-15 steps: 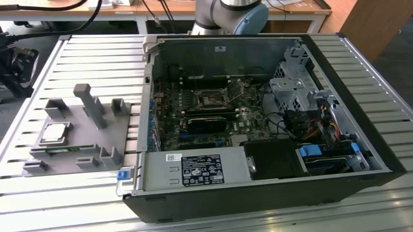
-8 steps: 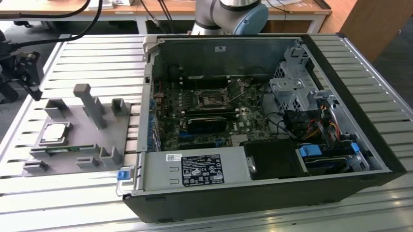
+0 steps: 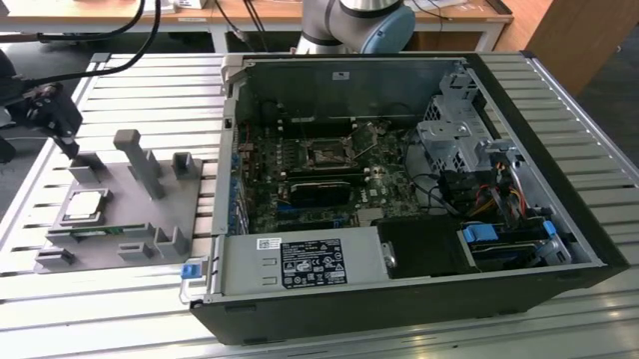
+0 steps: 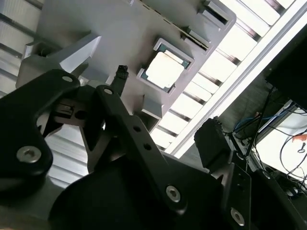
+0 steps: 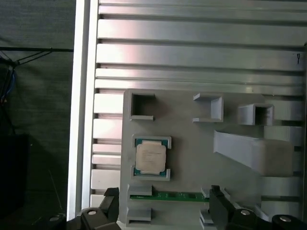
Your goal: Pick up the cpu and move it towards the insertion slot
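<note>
1. The gripper (image 5: 163, 190) hangs wide open and empty near the grey holder (image 3: 135, 206).
2. The cpu (image 3: 85, 206) lies in that holder, at 9 o'clock from the insertion slot (image 3: 327, 155) in the exterior view.

exterior view high, wide; both wrist views close above the cpu (image 5: 151, 158).

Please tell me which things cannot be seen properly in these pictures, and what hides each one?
Insertion slot: exterior view, too small to tell if its dark centre is bare or covered.
Cpu: in both wrist views, underside hidden; it lies flat in the grey holder.
Arm: exterior view, cut off by the top edge.
Green strip: first wrist view, ends covered by the holder's clips.
</note>
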`<state>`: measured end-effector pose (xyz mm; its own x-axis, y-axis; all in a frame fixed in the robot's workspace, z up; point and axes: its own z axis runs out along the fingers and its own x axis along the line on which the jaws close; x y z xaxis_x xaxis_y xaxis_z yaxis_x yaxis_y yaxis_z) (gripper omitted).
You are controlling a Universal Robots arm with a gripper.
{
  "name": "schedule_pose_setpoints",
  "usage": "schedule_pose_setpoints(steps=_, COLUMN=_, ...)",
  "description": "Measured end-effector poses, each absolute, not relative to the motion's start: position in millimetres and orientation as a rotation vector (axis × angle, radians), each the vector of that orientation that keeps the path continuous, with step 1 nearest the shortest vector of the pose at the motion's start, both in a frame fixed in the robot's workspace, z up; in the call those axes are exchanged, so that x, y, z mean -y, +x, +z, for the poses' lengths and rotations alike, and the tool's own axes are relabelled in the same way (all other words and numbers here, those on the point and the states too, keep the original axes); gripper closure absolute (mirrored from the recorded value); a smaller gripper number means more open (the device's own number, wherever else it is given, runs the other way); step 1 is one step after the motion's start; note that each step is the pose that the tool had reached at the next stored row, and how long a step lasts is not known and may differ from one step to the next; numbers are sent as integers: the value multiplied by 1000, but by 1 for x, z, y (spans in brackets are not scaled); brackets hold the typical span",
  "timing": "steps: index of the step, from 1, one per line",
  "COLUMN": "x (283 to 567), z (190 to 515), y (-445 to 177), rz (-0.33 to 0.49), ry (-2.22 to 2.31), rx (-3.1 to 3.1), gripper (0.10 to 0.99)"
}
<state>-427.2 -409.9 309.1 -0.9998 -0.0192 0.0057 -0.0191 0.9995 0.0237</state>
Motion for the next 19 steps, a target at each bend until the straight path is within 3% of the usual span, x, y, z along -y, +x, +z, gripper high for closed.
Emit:
schedule_pose_setpoints(steps=2, x=410, z=306, y=-427, rz=-37, ry=30, rx=3135, gripper=212)
schedule_pose_setpoints(steps=3, x=410, z=305, y=-427, rz=-37, ry=30, rx=3135, gripper=212)
schedule_pose_setpoints(steps=4, x=410, z=303, y=-427, rz=-37, ry=30, rx=3135, gripper=149)
schedule_pose_setpoints(steps=19, x=410, z=281, y=-427, rz=-37, ry=30, rx=3133, gripper=149)
